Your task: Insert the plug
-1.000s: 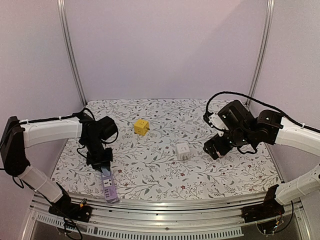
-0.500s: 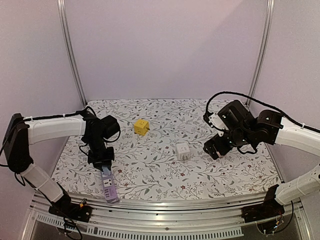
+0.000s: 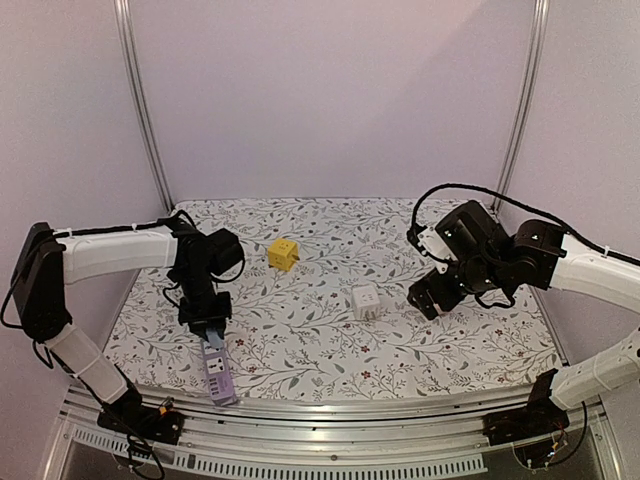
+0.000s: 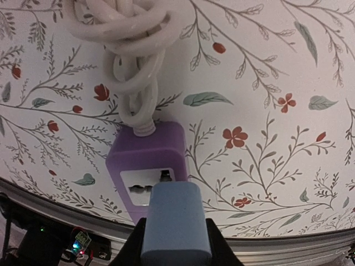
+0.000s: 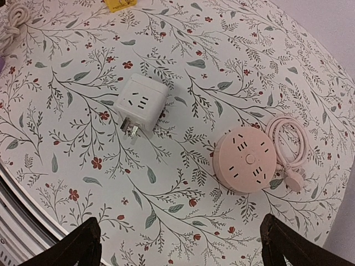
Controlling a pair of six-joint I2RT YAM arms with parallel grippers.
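Note:
My left gripper (image 3: 207, 335) is shut on a blue plug (image 4: 175, 221) and holds it just above the far end of a purple power strip (image 4: 145, 160), over the strip's white socket face. The strip (image 3: 218, 377) lies near the table's front left edge, with its white cord (image 4: 133, 33) coiled beyond it. The plug's pins are hidden under its body. My right gripper (image 3: 432, 297) is open and empty above the table at the right, and its fingers (image 5: 77, 244) frame bare cloth.
A white cube adapter (image 5: 141, 102) lies on its side mid-table and also shows in the top view (image 3: 366, 301). A pink round socket (image 5: 248, 160) with a pink cord lies to its right. A yellow cube (image 3: 283, 253) sits farther back. The metal front rail (image 3: 330, 412) is close to the strip.
My left arm has shifted slightly right and away from the front edge, keeping the blue plug over the purple strip. The right arm has not moved.

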